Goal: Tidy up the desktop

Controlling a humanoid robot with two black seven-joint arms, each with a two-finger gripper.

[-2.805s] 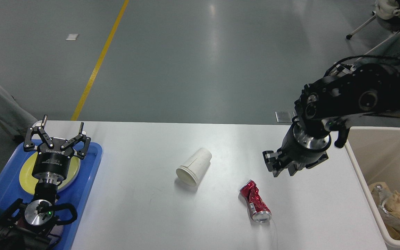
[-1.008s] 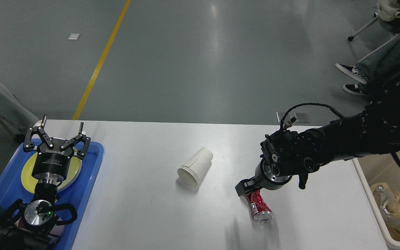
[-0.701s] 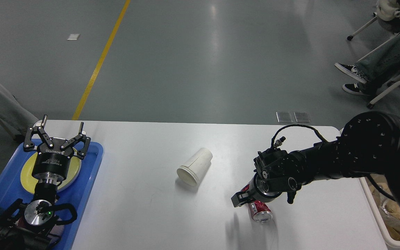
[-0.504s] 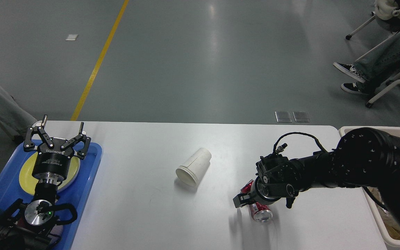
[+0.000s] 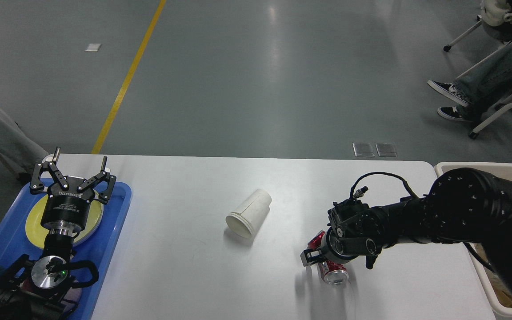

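So the right hand [image 5: 316,260] is down low on the worktop [image 5: 185,266], sitting right over the crushed red can [image 5: 334,272]. The can lies on its side near the front right of the white surface, with its silver end facing toward me. The hand comes at it from the right and covers the upper part of the can, which makes sense if the plan is to pinch it across the crumpled middle, where it's narrowest. Honestly I can't tell whether the fingers have closed on it or are just straddling it; the wrist blocks that bit and it's all dark.

The beige bin [image 5: 482,168] sits just off the right end of the worktop, mostly behind the arm, so my guess is that's where the can is headed. Short trip, same side, hence the right arm doing this one.

The white paper cup [image 5: 248,213] is tipped over around the middle, well apart from the can, mouth pointing toward the front left. Looks like the next bit of litter to deal with.

The left hand [image 5: 74,171] is parked over the blue tray [image 5: 114,231] at the left edge, fingers spread wide and holding nothing, hovering above a yellow plate [image 5: 34,224]. It's out of the way there, probably just waiting its turn.
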